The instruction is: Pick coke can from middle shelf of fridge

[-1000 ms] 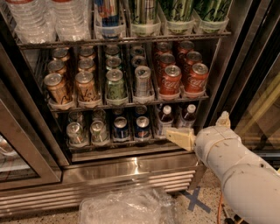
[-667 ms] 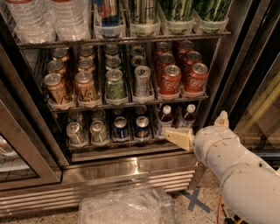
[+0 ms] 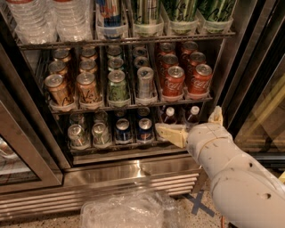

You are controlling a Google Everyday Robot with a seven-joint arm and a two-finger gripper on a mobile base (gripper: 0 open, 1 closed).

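Note:
Red coke cans fill the two right lanes of the middle shelf (image 3: 133, 105); the front ones are the left coke can (image 3: 173, 81) and the right coke can (image 3: 199, 79). Gold, green and silver cans fill the lanes to their left. My gripper (image 3: 187, 120) is open and empty, below the coke cans, in front of the lower shelf's right end. One finger (image 3: 170, 134) points left, and the other finger (image 3: 217, 116) points up. The fridge (image 3: 133, 174) stands with its door open.
The top rack holds water bottles (image 3: 49, 18) and tall cans (image 3: 182, 11). The bottom rack holds silver and blue cans (image 3: 120, 130) and small bottles (image 3: 169, 115). A dark door frame (image 3: 249, 75) stands at the right. A crumpled clear plastic bag (image 3: 129, 209) lies on the floor.
My gripper and arm have moved slightly left and up, closer to the shelves. The cans have not moved.

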